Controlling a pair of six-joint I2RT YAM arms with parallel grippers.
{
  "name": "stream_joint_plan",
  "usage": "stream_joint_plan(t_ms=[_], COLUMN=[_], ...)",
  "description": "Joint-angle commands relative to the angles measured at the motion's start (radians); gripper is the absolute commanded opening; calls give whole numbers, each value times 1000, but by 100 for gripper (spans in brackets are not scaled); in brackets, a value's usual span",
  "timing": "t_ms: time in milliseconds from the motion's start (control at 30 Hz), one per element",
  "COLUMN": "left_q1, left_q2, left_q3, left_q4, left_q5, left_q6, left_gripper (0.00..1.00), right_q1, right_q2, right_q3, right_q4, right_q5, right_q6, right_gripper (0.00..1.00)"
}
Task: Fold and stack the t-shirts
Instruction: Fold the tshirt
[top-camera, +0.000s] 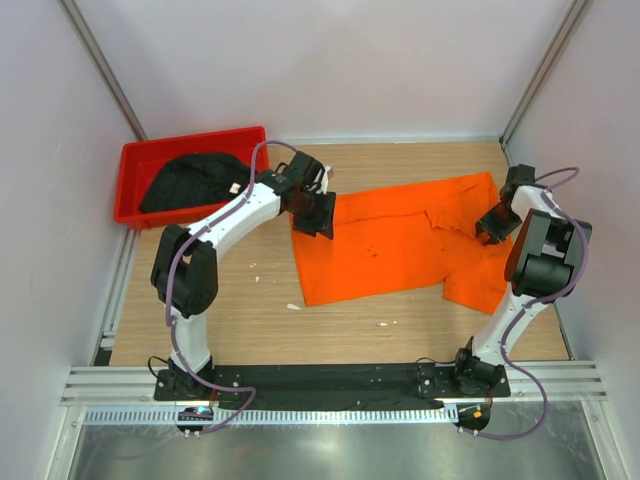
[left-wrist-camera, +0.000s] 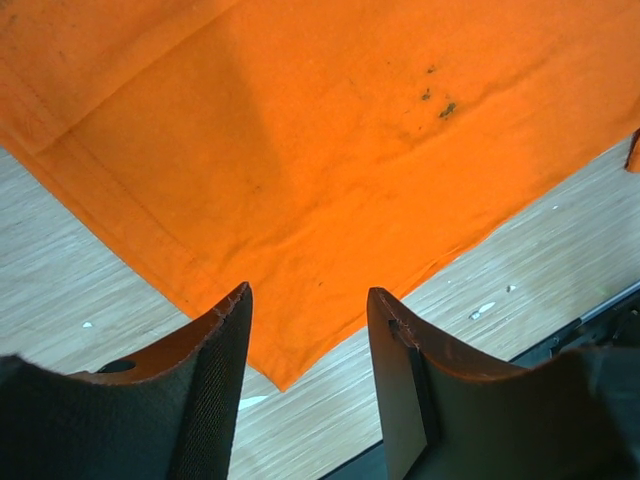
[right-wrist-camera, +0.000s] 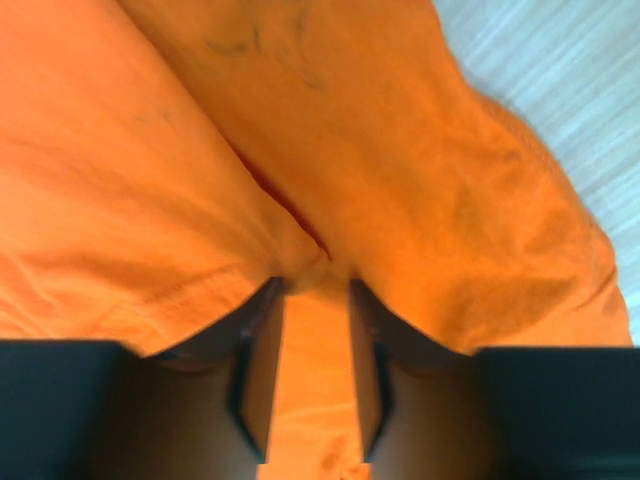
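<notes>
The orange t-shirt (top-camera: 390, 245) lies spread on the wooden table, bunched at its right end. The black t-shirt (top-camera: 195, 180) is crumpled in the red bin (top-camera: 135, 155). My left gripper (top-camera: 318, 215) hovers open over the orange shirt's left edge. In the left wrist view the gripper (left-wrist-camera: 308, 295) has its jaws wide apart above a corner of the cloth (left-wrist-camera: 300, 130). My right gripper (top-camera: 490, 228) is at the shirt's right end. In the right wrist view the gripper (right-wrist-camera: 317, 285) has its jaws part open with puckered orange cloth (right-wrist-camera: 420, 180) loose beneath them.
The red bin stands at the back left against the wall. White walls enclose the table on the left, back and right. A few small white scraps (top-camera: 294, 307) lie on the wood in front of the shirt. A black base rail (top-camera: 330, 385) runs along the near edge.
</notes>
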Motion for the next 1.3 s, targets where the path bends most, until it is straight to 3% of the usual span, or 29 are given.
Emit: stream_joint_plan(t_ms=[0, 67, 100, 233, 333, 500, 933, 1267], left_q1=[-4, -1, 2, 19, 22, 28, 91, 135], left_q2=[-19, -33, -33, 39, 137, 245, 455, 581], left_q3=[25, 12, 5, 64, 184, 261, 387, 547], left_q4=[-26, -35, -28, -25, -47, -31, 11, -24], left_q5=[-16, -77, -92, -142, -175, -221, -251, -169], left_q6=[30, 42, 44, 46, 49, 44, 39, 47], left_gripper=[51, 53, 53, 58, 57, 56, 55, 54], right_q1=[-5, 2, 11, 114, 180, 238, 278, 300], right_q2=[-80, -103, -120, -71, 22, 142, 274, 458], right_q3=[5, 40, 51, 159, 305, 430, 419, 600], right_q4=[-42, -52, -36, -11, -29, -40, 138, 110], right_q5=[25, 57, 64, 120, 137, 147, 173, 169], right_q6=[-22, -56, -94, -162, -168, -190, -280, -268], right_gripper=[41, 48, 56, 63, 64, 64, 64, 64])
